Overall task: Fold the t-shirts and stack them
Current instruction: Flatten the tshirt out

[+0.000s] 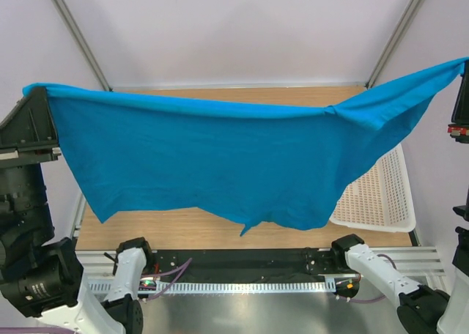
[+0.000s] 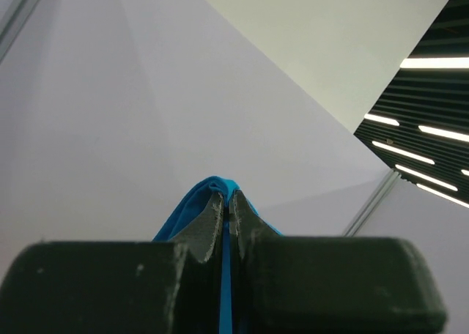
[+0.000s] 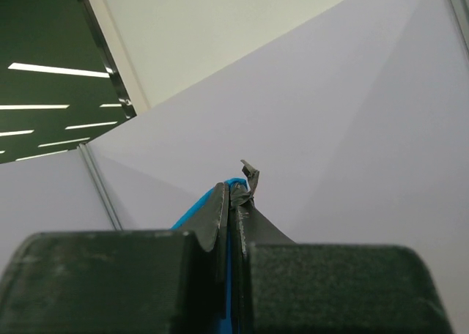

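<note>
White walls enclose a wooden table with a white basket at its right. You hold the blue t-shirt stretched in the air above it, with the left gripper and right gripper each clamped shut on an upper corner. This looks like the spreading step, so next lower it flat, keeping it taut. Only the top view shows the hanging hem. The wrist views show just the pinched cloth.

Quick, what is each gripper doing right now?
Left gripper: shut on the t-shirt.
Right gripper: shut on the t-shirt.
</note>
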Available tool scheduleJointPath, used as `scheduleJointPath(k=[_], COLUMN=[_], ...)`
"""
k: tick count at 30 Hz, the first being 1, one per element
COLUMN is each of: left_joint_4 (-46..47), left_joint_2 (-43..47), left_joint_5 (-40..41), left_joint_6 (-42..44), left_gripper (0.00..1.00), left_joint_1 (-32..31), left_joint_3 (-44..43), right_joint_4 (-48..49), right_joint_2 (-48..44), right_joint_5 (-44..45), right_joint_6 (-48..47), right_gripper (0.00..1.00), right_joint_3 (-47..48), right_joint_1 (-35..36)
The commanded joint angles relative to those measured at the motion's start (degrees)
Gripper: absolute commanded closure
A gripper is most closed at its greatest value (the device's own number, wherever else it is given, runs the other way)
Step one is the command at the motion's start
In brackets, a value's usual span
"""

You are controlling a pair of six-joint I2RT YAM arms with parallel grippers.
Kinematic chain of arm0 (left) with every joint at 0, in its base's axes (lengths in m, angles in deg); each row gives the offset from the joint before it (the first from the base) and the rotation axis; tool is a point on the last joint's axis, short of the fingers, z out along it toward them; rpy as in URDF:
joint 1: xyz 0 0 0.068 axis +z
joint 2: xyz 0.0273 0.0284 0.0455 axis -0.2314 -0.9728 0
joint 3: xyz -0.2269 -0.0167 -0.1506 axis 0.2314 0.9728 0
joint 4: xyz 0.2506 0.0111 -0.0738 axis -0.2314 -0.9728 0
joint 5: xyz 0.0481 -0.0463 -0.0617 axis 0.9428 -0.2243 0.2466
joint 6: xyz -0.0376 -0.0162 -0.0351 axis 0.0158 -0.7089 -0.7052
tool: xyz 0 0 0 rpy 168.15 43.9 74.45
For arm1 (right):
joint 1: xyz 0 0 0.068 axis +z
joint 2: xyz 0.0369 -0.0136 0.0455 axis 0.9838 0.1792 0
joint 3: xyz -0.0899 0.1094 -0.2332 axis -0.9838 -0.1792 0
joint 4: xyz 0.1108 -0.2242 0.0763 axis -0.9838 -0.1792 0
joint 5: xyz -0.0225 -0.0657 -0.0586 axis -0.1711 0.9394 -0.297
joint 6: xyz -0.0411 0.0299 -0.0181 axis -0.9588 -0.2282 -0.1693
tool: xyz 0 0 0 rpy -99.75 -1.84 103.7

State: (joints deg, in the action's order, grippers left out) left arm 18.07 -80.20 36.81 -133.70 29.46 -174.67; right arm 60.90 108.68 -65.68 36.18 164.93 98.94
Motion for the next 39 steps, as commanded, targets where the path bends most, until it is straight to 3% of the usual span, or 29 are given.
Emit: scheduleJointPath(k=[1, 9, 13, 20, 24, 28, 32, 39], left_joint_4=[-0.1, 4.6, 8.1, 20.6, 23.2, 24.5, 24.9, 21.7], left_joint_2=[-1.7, -2.1, -5.3, -19.7, -35.0, -44.9, -51.1, -57.9], left_joint_5=[2.0, 3.9, 5.7, 5.4, 3.3, 1.4, -0.3, -5.8], left_joint_6=[0.6, 1.2, 3.1, 3.9, 6.2, 7.6, 7.7, 7.5], left_gripper=[1.0, 1.0, 1.0, 1.0, 1.0, 1.0, 1.0, 1.0], left_joint_1=[0.1, 0.1, 0.1, 0.3, 0.4, 0.5, 1.1, 2.8], left_joint_3=[6.9, 35.9, 43.6, 53.3, 50.8, 45.5, 40.7, 33.1], right_joint_4=[3.7, 8.5, 13.2, 21.4, 22.5, 20.3, 17.4, 9.1], right_joint_2=[5.0, 15.4, 23.0, 40.4, 53.1, 61.4, 67.1, 68.9], right_joint_5=[0.7, 0.7, 0.3, -2.6, -3.5, -4.4, -5.3, -4.7], right_joint_6=[2.5, 6.3, 7.3, 7.3, 6.3, 4.8, 4.0, 4.1], right_gripper=[0.99, 0.99, 0.99, 0.99, 0.99, 0.99, 0.99, 0.99], right_joint_3=[-3.2, -16.5, -20.5, -21.7, -16.1, -9.5, -4.1, 1.0], right_joint_1=[-0.3, -0.4, -0.3, -0.4, -0.4, -0.5, -0.5, -0.5])
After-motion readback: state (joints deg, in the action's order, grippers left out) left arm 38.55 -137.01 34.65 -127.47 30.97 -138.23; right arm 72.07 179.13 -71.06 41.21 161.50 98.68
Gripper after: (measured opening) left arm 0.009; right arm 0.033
